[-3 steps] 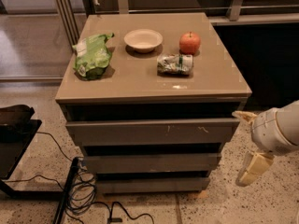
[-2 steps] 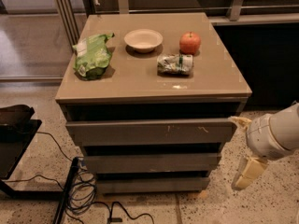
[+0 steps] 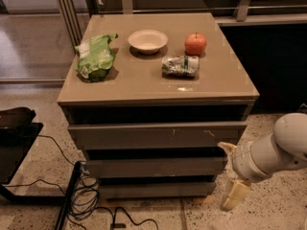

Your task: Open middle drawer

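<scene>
The middle drawer [image 3: 153,167] is the plain grey-brown front between the taller scratched top front [image 3: 158,135] and the thin dark bottom front [image 3: 153,189] of the cabinet. It looks pushed in, and its inside is hidden. My gripper [image 3: 230,171] is at the cabinet's right front corner, level with the middle drawer's right end. Its two pale fingers are spread wide apart, the upper fingertip [image 3: 225,147] near the gap above the drawer, the lower one [image 3: 234,196] near the floor. It holds nothing.
On the cabinet top [image 3: 139,83] lie a green chip bag [image 3: 96,57], a white bowl [image 3: 147,40], a red apple [image 3: 195,43] and a crushed can [image 3: 180,65]. Black cables [image 3: 86,195] and a dark stand [image 3: 17,143] are on the floor at left.
My arm and gripper have moved down at the cabinet's front right corner, from by the top drawer to by the middle drawer. The drawers have not moved.
</scene>
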Controlling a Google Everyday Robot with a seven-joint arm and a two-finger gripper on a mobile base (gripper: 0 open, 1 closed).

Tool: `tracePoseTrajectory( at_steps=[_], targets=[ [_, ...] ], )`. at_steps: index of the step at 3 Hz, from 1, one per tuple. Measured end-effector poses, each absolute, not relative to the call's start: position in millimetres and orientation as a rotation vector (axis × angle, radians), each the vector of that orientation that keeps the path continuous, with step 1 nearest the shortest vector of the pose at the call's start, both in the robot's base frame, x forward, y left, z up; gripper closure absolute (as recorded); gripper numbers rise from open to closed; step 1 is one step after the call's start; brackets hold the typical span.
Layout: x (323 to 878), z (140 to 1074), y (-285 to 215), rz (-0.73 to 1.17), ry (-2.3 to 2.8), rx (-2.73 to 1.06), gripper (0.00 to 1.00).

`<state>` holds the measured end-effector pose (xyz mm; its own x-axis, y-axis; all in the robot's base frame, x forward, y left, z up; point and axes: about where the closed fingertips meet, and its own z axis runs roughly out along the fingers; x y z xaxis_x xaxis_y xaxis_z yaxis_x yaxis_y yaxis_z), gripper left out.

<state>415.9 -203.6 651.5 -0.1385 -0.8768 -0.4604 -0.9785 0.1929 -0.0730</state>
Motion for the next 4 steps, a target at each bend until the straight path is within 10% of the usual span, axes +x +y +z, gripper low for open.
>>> tracePoseTrajectory(
  at_steps=[4],
  targets=[
    [439,558,-181,0.449,1.961,-1.742,0.00]
  ],
)
